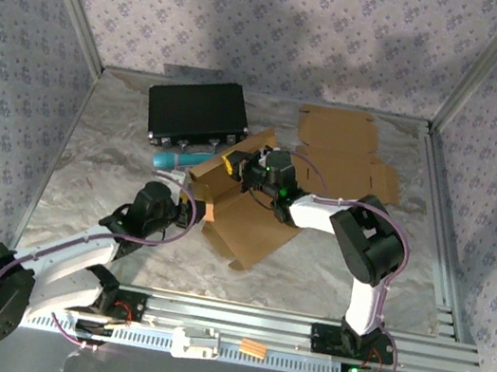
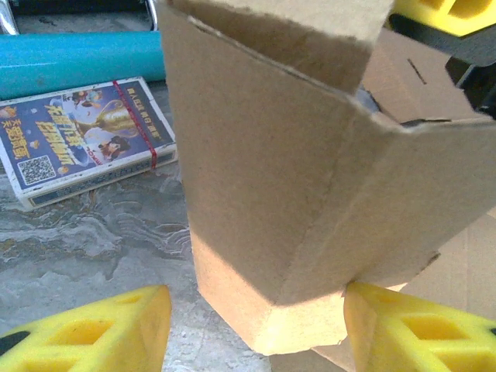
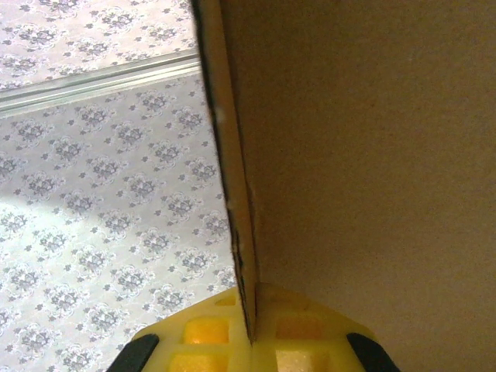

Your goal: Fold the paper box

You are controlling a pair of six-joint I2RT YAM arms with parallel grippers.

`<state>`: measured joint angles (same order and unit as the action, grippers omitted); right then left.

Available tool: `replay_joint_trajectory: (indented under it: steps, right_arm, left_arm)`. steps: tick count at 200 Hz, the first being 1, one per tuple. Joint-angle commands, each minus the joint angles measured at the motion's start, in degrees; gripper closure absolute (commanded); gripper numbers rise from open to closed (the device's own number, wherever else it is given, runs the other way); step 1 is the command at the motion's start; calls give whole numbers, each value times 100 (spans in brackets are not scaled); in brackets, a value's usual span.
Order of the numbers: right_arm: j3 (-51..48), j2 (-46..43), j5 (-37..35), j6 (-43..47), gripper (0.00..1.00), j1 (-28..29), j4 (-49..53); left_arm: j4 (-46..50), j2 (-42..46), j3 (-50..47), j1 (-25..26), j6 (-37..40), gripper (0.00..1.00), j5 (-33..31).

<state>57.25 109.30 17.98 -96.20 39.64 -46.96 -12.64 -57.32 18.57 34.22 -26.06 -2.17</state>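
Top external view: brown corrugated-cardboard box blank (image 1: 250, 230), part-folded, mid-table.
R gripper (image 3: 249, 333) clamps a flap edge; L gripper (image 2: 256, 329) half-open astride a corner. Judged light, stiff, crushable: grip near creases.

Left fingers (image 2: 101, 333) spread well apart, right fingers (image 3: 209, 341) pinched tight, the right wrist (image 1: 275, 173) seemingly tilted upward.

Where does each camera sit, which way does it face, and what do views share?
Top external: above and behind the bases, looking down on the table; left arm and right arm show.
Left wrist: low, facing the paper box; its yellow fingers flank the box's corner, left jaws open.
Right wrist: tilted up along the box toward the patterned wall; right jaws shut on its edge.
Shared: box and teal tube, in top and left-wrist views.
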Motion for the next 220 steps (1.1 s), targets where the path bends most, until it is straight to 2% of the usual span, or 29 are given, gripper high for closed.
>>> replay_joint_trajectory:
  steps: [1,23,71,139,180,220]
  right_arm:
    - [62,105,79,-49,100,35,-157]
    - [-29,93,224,66,100,9,-324]
    - [-381,188,478,187,100,-57,-1045]
    - [-577,280,386,111,100,-29,-1184]
    - [-605,346,391,122,100,35,-1241]
    - [-649,408,382,181,100,37,-1258]
  left_arm:
    - [-102,-162,149,29,176,40,-217]
    - [-177,-391,229,66,207,41,-205]
    - [-278,-585,220,282,163,43,-817]
    - [-547,-1061,478,502,99,43,-1347]
    - [-600,-1367,648,665,-36,47,-1914]
    - [-568,-1575,736,726,-144,50,-2177]
